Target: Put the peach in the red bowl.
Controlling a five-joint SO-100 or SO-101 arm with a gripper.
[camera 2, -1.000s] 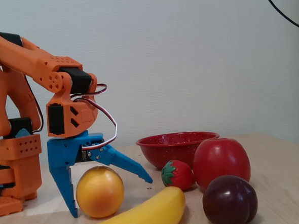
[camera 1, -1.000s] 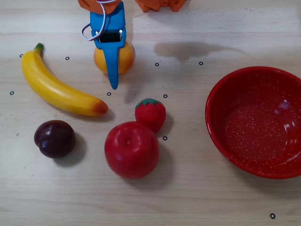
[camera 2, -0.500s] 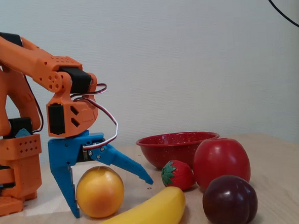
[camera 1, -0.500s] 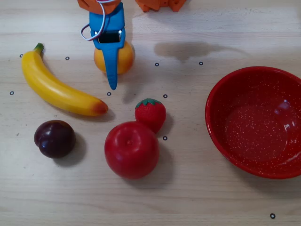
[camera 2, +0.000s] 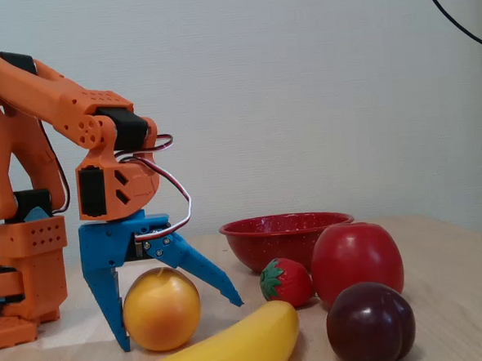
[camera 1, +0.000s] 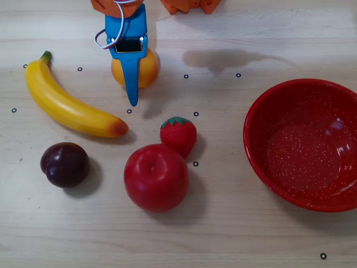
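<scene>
Pincer (camera 2: 180, 325) was spread wide, straddling the peach (camera 2: 160, 309) from above; one blue finger stood upright against the peach's left side in the fixed view, the other angled out to the right with its tip clear of the fruit; looked like no grip, though contact on the left finger was hard to judge. Peach sat on the surface (camera 1: 234, 223) near the arm base, mostly hidden under the pincer (camera 1: 133, 84) in the overhead view; peach (camera 1: 146, 68) just right of the banana's (camera 1: 70, 103) stem end. Red bowl (camera 1: 304, 142) was well apart, at the right edge of the overhead view, nothing in it. Strawberry (camera 1: 178, 134) touched the apple (camera 1: 156, 177); plum (camera 1: 64, 164) lay below the banana.
</scene>
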